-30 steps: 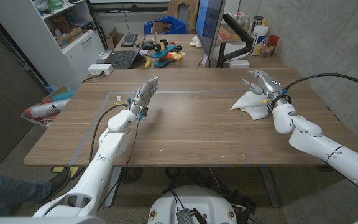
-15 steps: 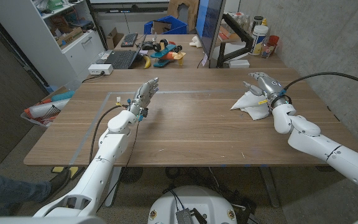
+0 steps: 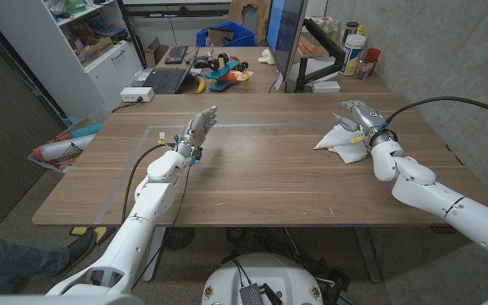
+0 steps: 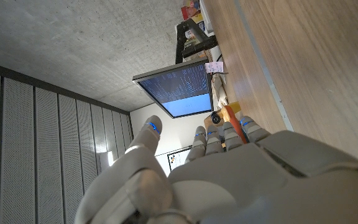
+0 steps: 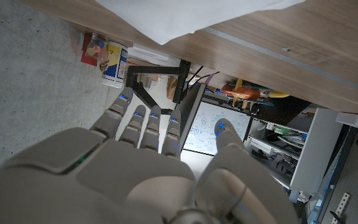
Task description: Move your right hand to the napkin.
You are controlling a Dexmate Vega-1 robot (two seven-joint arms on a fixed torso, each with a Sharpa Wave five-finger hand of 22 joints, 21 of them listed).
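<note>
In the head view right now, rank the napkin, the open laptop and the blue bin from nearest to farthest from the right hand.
1. napkin: on the table's right side, directly by the right hand.
2. blue bin: behind the table, around the middle.
3. laptop: behind the table, toward the left.

a lab: monitor, laptop, storage shelves.

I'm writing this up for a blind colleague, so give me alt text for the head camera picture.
The robot's right hand is over a crumpled white napkin on the right side of a wooden table, fingers extended and holding nothing. Its left hand is raised, open and empty, over the table's left side.
</note>
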